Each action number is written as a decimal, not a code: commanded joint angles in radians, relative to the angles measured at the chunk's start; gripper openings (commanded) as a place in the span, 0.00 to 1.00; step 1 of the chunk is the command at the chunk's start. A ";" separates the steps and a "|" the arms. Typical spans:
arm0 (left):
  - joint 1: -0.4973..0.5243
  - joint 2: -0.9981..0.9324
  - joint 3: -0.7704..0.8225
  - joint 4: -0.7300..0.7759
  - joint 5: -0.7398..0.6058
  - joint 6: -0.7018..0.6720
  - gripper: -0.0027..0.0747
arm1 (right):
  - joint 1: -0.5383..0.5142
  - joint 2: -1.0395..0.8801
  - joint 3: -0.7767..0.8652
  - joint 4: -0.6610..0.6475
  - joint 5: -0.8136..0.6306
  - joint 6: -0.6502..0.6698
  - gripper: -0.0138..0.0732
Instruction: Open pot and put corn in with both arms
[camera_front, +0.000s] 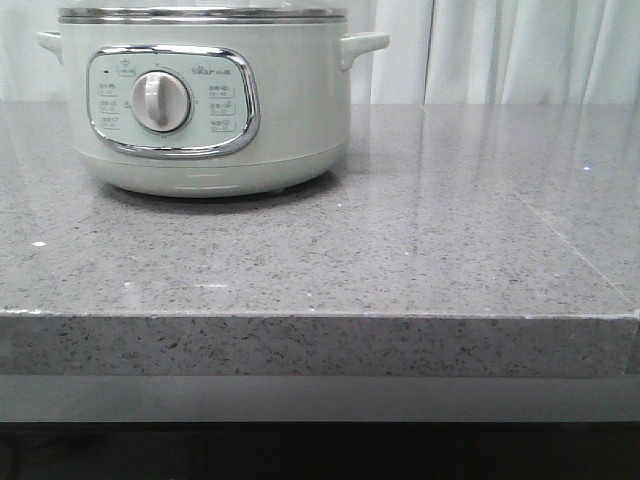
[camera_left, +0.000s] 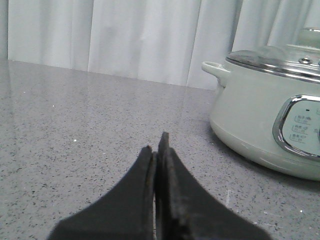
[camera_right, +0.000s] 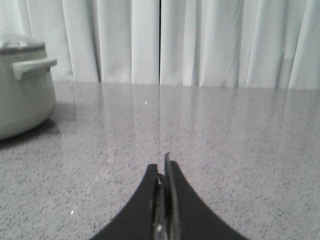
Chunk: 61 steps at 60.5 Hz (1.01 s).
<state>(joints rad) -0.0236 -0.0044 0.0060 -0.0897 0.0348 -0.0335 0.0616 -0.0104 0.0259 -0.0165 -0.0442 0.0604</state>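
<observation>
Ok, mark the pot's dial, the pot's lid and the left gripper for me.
pot dial (camera_front: 160, 101), front view, on the middle of the round knob.
pot lid (camera_left: 262, 55), left wrist view, on the domed top above the steel rim.
left gripper (camera_left: 158, 150), left wrist view, at the closed tips.

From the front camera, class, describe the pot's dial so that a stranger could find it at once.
Start at the grey speckled counter and find the pale-green pot standing at its far left. On its front is a chrome-framed control panel. The dial sits at the panel's centre: the one round raised knob, among flat printed labels.
</observation>
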 joint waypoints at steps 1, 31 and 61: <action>0.003 -0.019 0.006 0.001 -0.089 -0.008 0.01 | -0.014 -0.023 0.001 -0.042 -0.094 0.035 0.08; 0.003 -0.019 0.006 0.001 -0.089 -0.008 0.01 | -0.089 -0.023 0.001 0.006 -0.030 0.031 0.08; 0.003 -0.019 0.006 0.001 -0.089 -0.008 0.01 | -0.089 -0.023 0.001 0.006 0.013 0.029 0.08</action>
<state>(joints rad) -0.0236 -0.0044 0.0060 -0.0897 0.0348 -0.0335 -0.0199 -0.0104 0.0259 -0.0104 0.0382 0.0971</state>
